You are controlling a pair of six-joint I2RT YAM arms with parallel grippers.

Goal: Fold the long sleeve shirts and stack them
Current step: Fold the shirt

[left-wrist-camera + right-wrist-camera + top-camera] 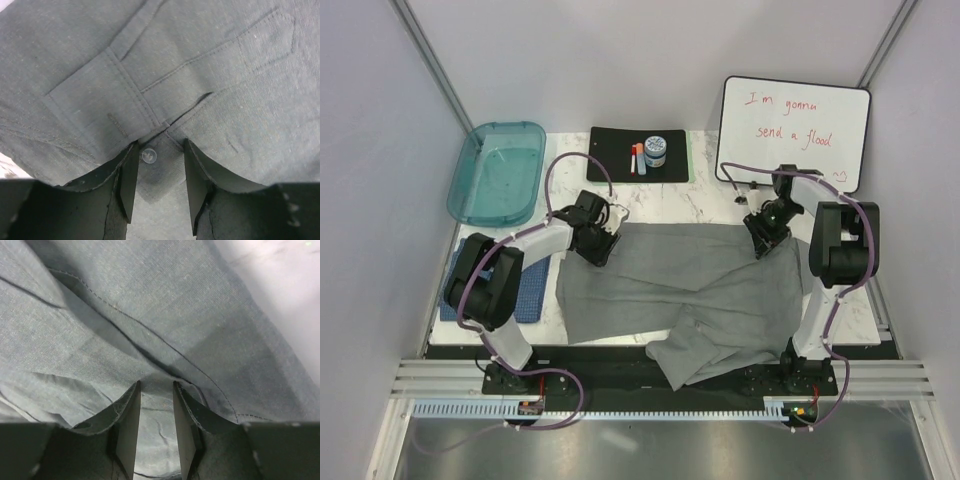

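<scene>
A plain grey long sleeve shirt [690, 290] lies spread across the table, with one part hanging over the near edge. A blue shirt [531, 291] lies folded at the left, half under the left arm. My left gripper [598, 246] rests on the grey shirt's far left corner. In the left wrist view its jaws stand apart over a cuff of the grey shirt [100, 100], with a clear button [148, 155] between the fingertips [129, 175]. My right gripper [761, 240] presses on the far right corner. Its jaws stand apart with a fold of the grey shirt [156, 390] between them.
A teal plastic tray [470, 185] stands at the far left. A black mat [610, 150] at the back holds a jar [656, 150] and markers [638, 158]. A whiteboard [795, 130] leans at the back right.
</scene>
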